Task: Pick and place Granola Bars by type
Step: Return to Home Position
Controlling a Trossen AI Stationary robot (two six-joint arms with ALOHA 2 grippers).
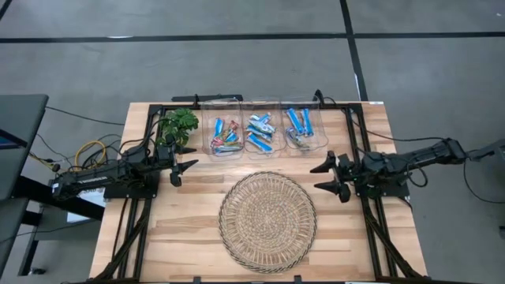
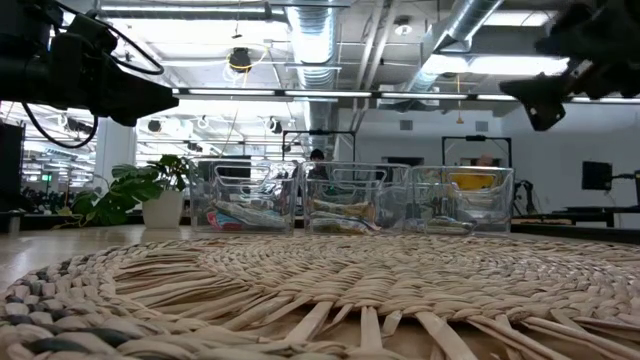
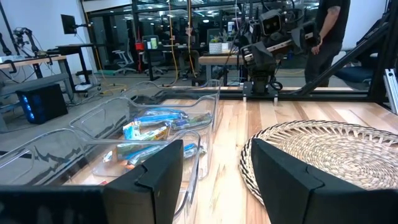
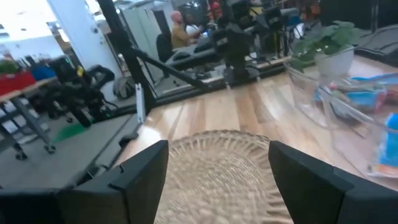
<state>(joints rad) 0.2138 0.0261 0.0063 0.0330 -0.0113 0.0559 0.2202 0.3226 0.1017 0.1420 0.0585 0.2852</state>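
The granola bars lie inside three clear bins at the table's far side: multicoloured ones in the left bin, pale blue-silver ones in the middle bin, bright blue ones in the right bin. In the left wrist view the bars show through the bin walls. My left gripper hovers open left of the woven mat, touching nothing. My right gripper hovers open right of the mat, also empty.
A round woven wicker mat lies at the table's near middle. A small potted plant stands left of the bins. Black frame rails run along the table's sides. A person stands beyond the table in the left wrist view.
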